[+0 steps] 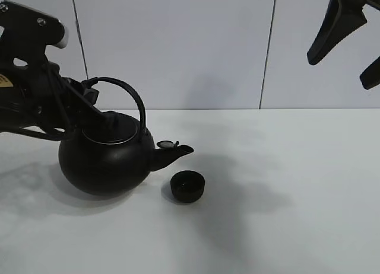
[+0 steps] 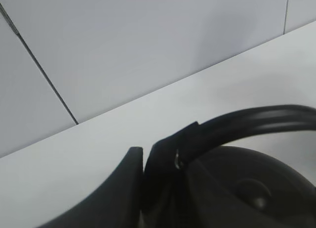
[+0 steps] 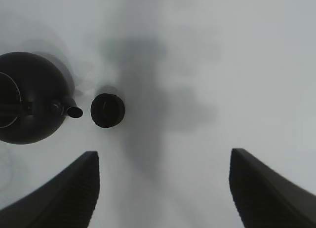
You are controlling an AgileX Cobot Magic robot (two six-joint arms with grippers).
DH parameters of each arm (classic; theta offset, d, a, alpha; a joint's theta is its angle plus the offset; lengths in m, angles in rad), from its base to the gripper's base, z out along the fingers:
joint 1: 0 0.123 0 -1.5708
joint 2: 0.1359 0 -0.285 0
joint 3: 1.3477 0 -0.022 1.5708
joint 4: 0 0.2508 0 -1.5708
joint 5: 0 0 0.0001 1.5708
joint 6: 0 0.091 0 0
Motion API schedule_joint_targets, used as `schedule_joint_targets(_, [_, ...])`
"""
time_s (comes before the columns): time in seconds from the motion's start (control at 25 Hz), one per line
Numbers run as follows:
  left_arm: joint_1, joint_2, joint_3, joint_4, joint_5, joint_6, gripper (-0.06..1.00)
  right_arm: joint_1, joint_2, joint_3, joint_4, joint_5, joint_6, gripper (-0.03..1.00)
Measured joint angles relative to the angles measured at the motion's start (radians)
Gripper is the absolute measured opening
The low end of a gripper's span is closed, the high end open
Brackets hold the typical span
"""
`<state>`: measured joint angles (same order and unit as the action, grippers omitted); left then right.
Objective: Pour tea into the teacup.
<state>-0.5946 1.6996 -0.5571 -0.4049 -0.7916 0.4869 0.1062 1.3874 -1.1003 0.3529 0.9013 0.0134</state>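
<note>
The big round black kettle (image 1: 105,162) is on the white table, its spout (image 1: 177,150) pointing right and ending just left of and above the teacup (image 1: 187,186). The teacup is small, black and low, and stands upright. My left gripper (image 1: 90,89) is shut on the left end of the kettle's arched handle (image 1: 133,96). In the left wrist view the fingertips (image 2: 129,161) pinch the handle (image 2: 256,118) above the lid (image 2: 247,191). My right gripper (image 1: 350,45) hangs open and empty high at the upper right. Its wrist view shows the kettle (image 3: 29,97), the teacup (image 3: 107,110) and its own gripper (image 3: 163,188).
The white table (image 1: 285,214) spreads to the right of and in front of the cup. A grey panelled wall (image 1: 196,48) closes off the back edge. The left arm's body (image 1: 29,78) hangs over the table's left side.
</note>
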Motion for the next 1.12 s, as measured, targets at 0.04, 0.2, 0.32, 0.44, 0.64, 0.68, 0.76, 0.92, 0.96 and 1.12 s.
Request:
schedule_joint_targets(0.04, [0.0,0.0,0.0,0.0,0.0,0.004,0.15,0.0,0.0,0.0,0.0,0.0,0.0,0.5])
schedule_joint_targets(0.2, [0.0,0.0,0.0,0.005,0.0,0.033,0.15,0.0,0.0,0.0,0.0,-0.001,0.0,0.5])
schedule_joint_targets(0.32, [0.0,0.0,0.0,0.01,0.0,0.045,0.15,0.0,0.0,0.0,0.0,-0.002,0.0,0.5])
schedule_joint_targets(0.44, [0.0,0.0,0.0,0.032,0.0,0.068,0.15,0.0,0.0,0.0,0.0,-0.002,0.0,0.5])
schedule_joint_targets(0.64, [0.0,0.0,0.0,0.043,0.0,0.081,0.13,0.0,0.0,0.0,0.0,-0.002,-0.001,0.5])
schedule_joint_targets(0.68, [0.0,0.0,0.0,0.043,0.0,0.083,0.13,0.0,0.0,0.0,0.0,-0.002,-0.001,0.5])
schedule_joint_targets(0.76, [0.0,0.0,0.0,0.043,0.0,0.087,0.13,0.0,0.0,0.0,0.0,-0.002,-0.001,0.5])
schedule_joint_targets(0.92, [0.0,0.0,0.0,0.038,0.0,0.116,0.13,0.0,0.0,0.0,0.0,-0.002,-0.001,0.5])
schedule_joint_targets(0.96, [0.0,0.0,0.0,0.032,0.0,0.122,0.13,0.0,0.0,0.0,0.0,-0.003,-0.001,0.5])
schedule_joint_targets(1.12, [0.0,0.0,0.0,0.009,0.0,0.143,0.13,0.0,0.0,0.0,0.0,-0.003,-0.001,0.5])
